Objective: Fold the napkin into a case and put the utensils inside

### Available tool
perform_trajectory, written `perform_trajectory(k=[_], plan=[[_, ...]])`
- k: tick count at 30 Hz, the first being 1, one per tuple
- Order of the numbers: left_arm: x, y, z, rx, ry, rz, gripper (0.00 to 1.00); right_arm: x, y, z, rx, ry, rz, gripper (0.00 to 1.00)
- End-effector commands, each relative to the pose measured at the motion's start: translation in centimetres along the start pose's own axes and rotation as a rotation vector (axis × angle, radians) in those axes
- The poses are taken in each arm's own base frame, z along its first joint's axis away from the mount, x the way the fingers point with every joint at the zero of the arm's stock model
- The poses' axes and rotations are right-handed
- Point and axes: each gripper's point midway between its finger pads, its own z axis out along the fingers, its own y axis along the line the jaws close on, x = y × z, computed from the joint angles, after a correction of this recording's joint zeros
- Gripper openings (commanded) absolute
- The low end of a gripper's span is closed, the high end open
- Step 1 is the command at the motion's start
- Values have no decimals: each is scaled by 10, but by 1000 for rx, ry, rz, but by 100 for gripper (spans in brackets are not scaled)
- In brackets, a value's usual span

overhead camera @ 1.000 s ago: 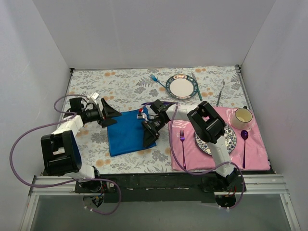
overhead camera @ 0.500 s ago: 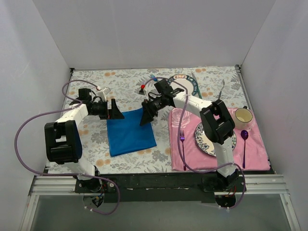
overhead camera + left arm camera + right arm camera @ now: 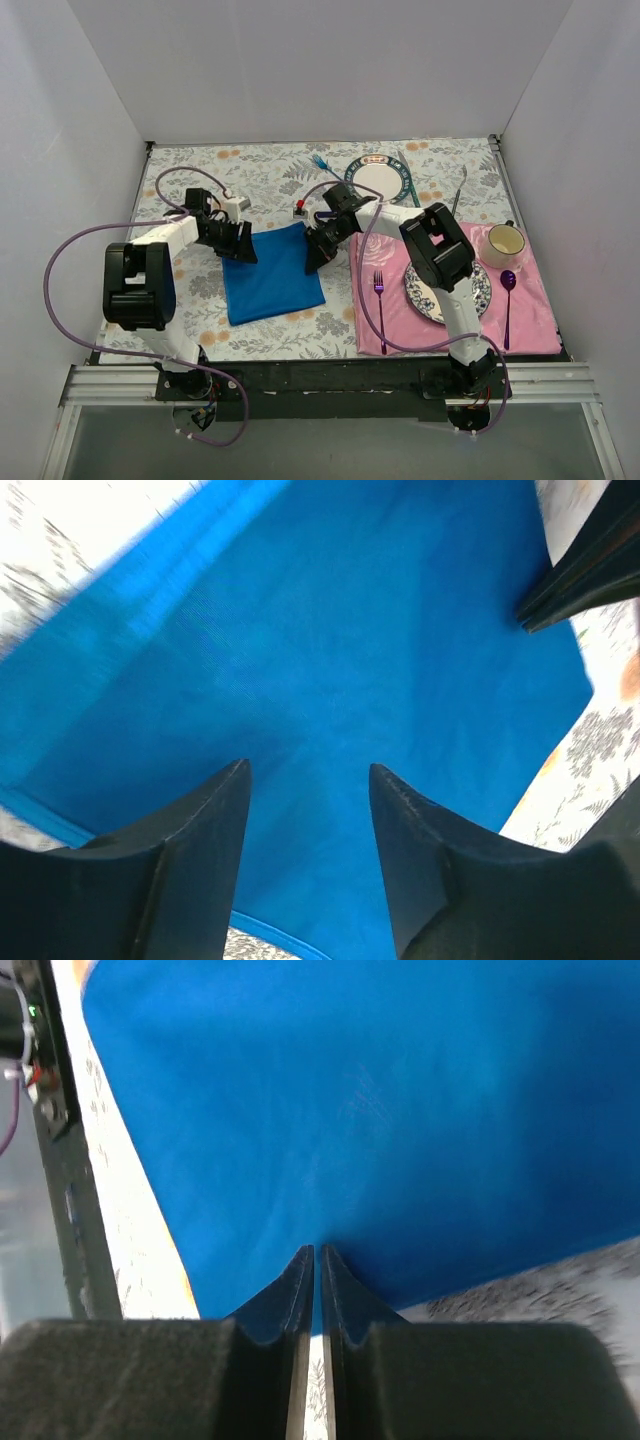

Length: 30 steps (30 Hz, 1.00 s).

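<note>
Two at napkin | left gripper spread | right gripper closed, perhaps pinching | placemat beside

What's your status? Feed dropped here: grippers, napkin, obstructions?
Left gripper open over napkin, far-left corner. Right gripper pinched shut on its far-right edge. Napkin flat, no case yet. Nothing lying on it.

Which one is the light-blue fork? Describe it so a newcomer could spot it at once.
On the far side of the grey floral tablecloth sits a small round white plate with a dark patterned rim. Lying at an angle just left of it is the slim light-blue plastic fork. The magenta-purple fork, by contrast, lies nearer on the pink placemat.
</note>
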Motion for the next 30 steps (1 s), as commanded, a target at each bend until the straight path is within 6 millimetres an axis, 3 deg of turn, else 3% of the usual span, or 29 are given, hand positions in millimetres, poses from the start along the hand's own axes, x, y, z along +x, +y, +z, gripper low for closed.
perform_trajectory(k=[1, 5, 8, 9, 10, 12, 14, 17, 18, 20, 25, 30], plan=[[24, -9, 2, -15, 68, 50, 47, 34, 12, 2, -29, 66, 32, 14], [41, -18, 1, -15, 109, 73, 41, 53, 37, 5, -77, 101, 35, 15], [45, -24, -5, -7, 125, 88, 38, 47, 57, -1, -103, 81, -4, 18], [46, -29, -10, 10, 136, 88, 37, 37, 59, -7, -87, 58, -32, 24], [35, -36, -14, 37, 107, 110, 37, 30, 59, -11, -79, 44, -34, 29], [22, -47, -24, 76, 72, 108, 37, 0, 54, -30, -57, -20, -45, 38], [-5, -59, -36, 113, -7, 133, 40, -28, 46, -52, -22, -75, -49, 47], [-39, -52, -46, 113, -88, 184, 45, -57, 21, -82, 81, -150, -33, 59], [-48, -46, -45, 100, -105, 205, 47, -61, 8, -88, 133, -164, -22, 67], [-65, -31, -41, 72, -121, 256, 56, -66, -11, -97, 196, -189, 3, 74], [-94, -2, -29, 25, -143, 369, 67, -71, -38, -89, 225, -191, 56, 89], [-94, 21, -10, 6, -103, 410, 69, -63, -47, -73, 173, -180, 114, 89]])
